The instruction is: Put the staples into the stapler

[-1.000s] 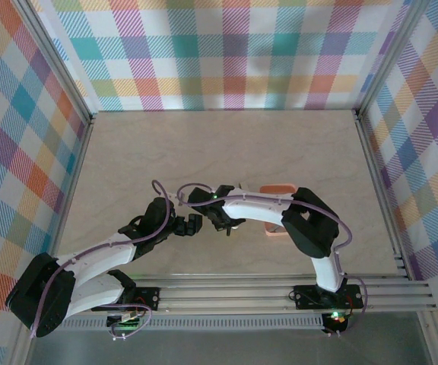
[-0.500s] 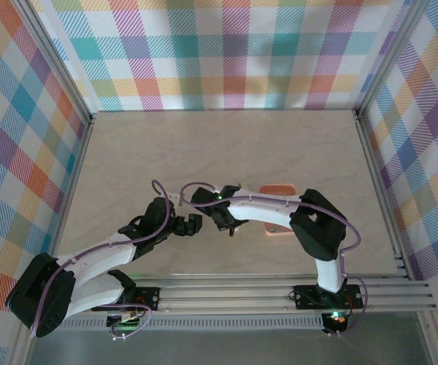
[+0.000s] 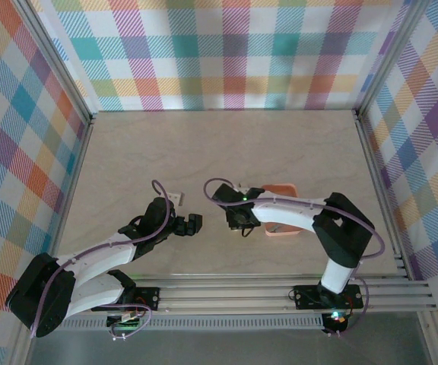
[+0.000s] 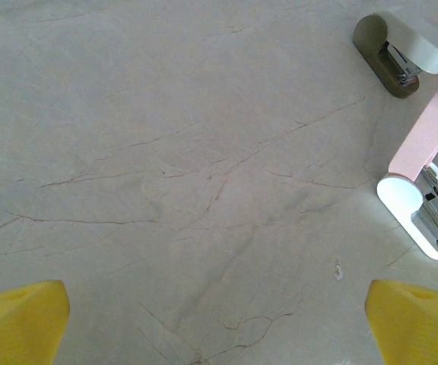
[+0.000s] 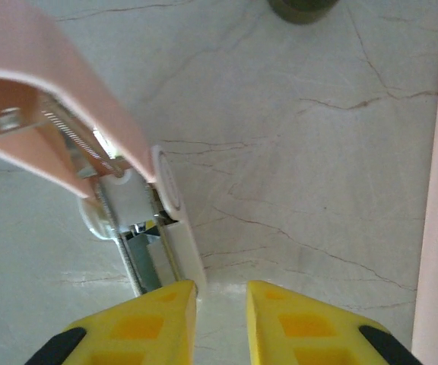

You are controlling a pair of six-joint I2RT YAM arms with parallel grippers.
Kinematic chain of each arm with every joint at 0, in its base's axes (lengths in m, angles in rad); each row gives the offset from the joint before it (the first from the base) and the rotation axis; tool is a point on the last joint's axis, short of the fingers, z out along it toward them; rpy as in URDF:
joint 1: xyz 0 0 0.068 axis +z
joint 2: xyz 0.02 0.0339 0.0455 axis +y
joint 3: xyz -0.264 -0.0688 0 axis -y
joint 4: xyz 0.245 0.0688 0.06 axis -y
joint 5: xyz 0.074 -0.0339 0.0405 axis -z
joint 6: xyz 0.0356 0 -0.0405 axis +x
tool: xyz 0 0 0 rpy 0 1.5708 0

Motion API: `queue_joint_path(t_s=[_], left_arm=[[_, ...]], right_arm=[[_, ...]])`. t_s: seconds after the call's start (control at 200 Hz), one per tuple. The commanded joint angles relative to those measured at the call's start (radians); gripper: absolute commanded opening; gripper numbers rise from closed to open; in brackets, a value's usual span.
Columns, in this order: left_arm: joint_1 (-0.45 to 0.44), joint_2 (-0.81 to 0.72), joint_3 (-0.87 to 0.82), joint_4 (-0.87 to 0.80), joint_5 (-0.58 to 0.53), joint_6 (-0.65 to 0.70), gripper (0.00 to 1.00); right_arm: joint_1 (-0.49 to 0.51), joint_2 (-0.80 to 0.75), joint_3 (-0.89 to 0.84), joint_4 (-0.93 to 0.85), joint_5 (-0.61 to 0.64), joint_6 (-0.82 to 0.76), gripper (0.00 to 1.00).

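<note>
Counter (image 3: pixel 226 144): pale, marbled, plaid walls round it.

Salmon tray (image 3: pixel 280 187): right of centre, its contents too small to read.

Left pincer (image 4: pixel 219 319): spread wide, holding nothing, low over bare counter, with the stapler to its right.

Right pincer (image 5: pixel 220 304): fingers drawn nearly together with a thin slit between. Nothing shows in the slit. Its tips sit just beside the near end of the stapler's white base.

Stapler (image 4: pixel 430 129): lies between the two pincers, left of the tray. Its pink lid is swung up and the metal channel is bare.

Staples: I cannot pick out loose ones.

Step, as I judge it: the stapler is opened and ready, loading not yet done. The next move calls for fetching a strip, likely from the tray, and laying it straight into the narrow channel.

Since half a second ago: the right arm has swung rightward toward the tray, baring more of it. The left arm is unmoved.
</note>
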Motion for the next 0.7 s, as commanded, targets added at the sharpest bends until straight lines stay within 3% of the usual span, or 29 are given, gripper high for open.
queue_joint_path(t_s=[0.0,0.355,0.695], left_arm=[[-0.013,-0.006,-0.006,0.000,-0.003,0.017,1.00],[-0.013,0.011,0.006,-0.003,0.001,0.023,1.00],[-0.014,0.021,0.014,-0.006,-0.003,0.026,1.00]], right_arm=[[-0.030,-0.054,-0.038,0.116,-0.100,-0.004,0.24],[-0.042,0.025,0.024,0.089,-0.150,-0.060,0.24],[-0.056,0.032,0.006,0.080,-0.136,-0.046,0.15]])
